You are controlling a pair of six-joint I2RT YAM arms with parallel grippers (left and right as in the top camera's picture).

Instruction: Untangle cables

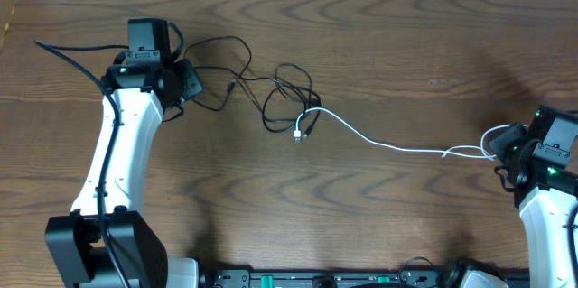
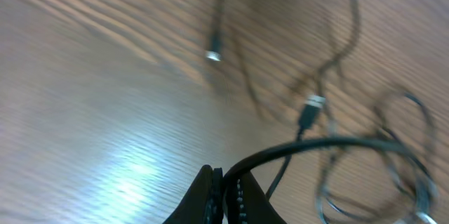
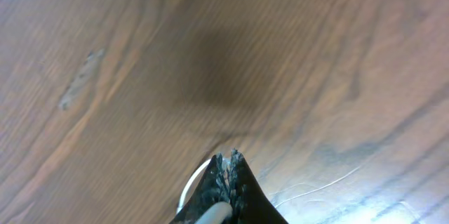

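The black cable (image 1: 287, 95) lies in loose loops at the table's upper middle, running left to my left gripper (image 1: 187, 81). In the left wrist view my left gripper (image 2: 226, 179) is shut on the black cable (image 2: 330, 142), with a black plug (image 2: 311, 107) and a silver-tipped end (image 2: 213, 55) lying beyond. The white cable (image 1: 379, 142) runs from its plug (image 1: 299, 134) by the black loops, right to my right gripper (image 1: 499, 140). In the right wrist view my right gripper (image 3: 228, 159) is shut on the white cable (image 3: 188, 187).
The wooden table (image 1: 379, 44) fills the view. Thick black arm wires (image 1: 68, 55) trail at the far left. The arm bases and a rail (image 1: 343, 277) sit along the front edge.
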